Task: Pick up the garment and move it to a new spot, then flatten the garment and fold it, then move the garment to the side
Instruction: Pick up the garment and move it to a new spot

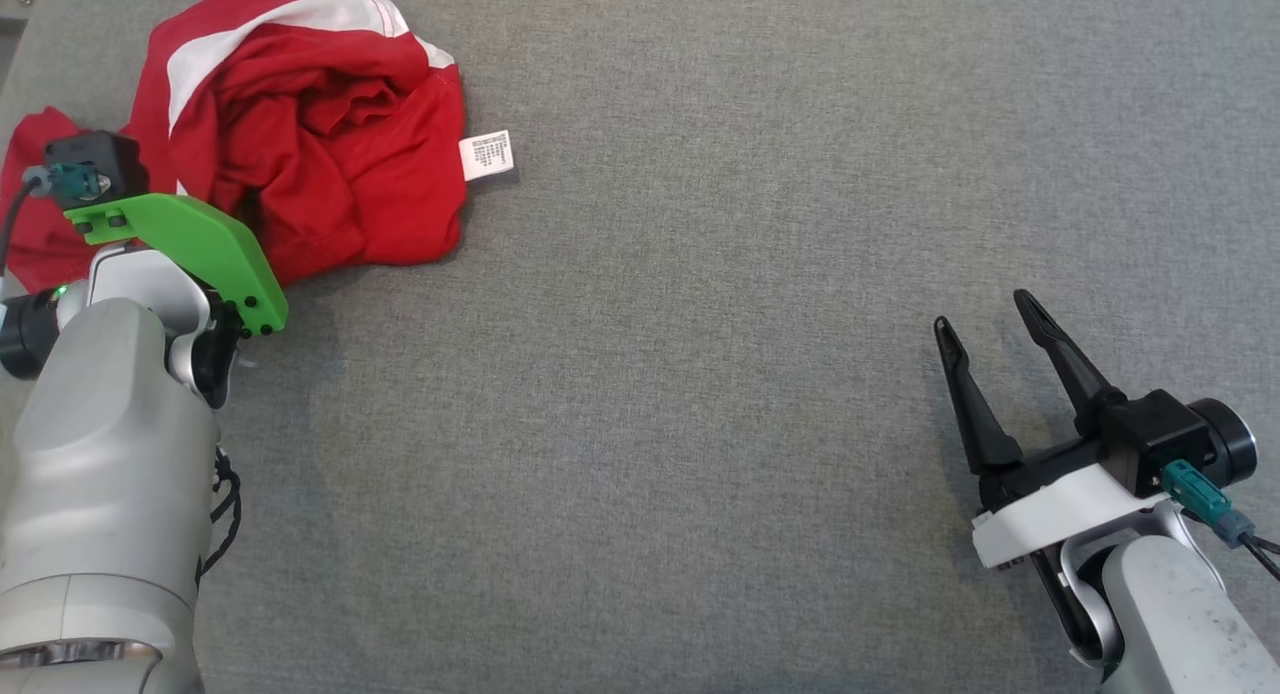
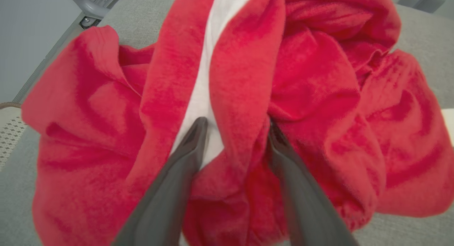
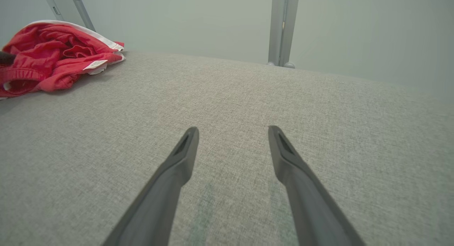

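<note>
Left gripper [image 2: 236, 127] straddles a thick ridge of the crumpled red garment [image 1: 330, 144] heaped at eleven o'clock on the grey surface [image 1: 700, 374], jaws spread, while the right gripper [image 1: 982, 312] hangs spread at four o'clock; pinching several layers could lift it bunched.
</note>
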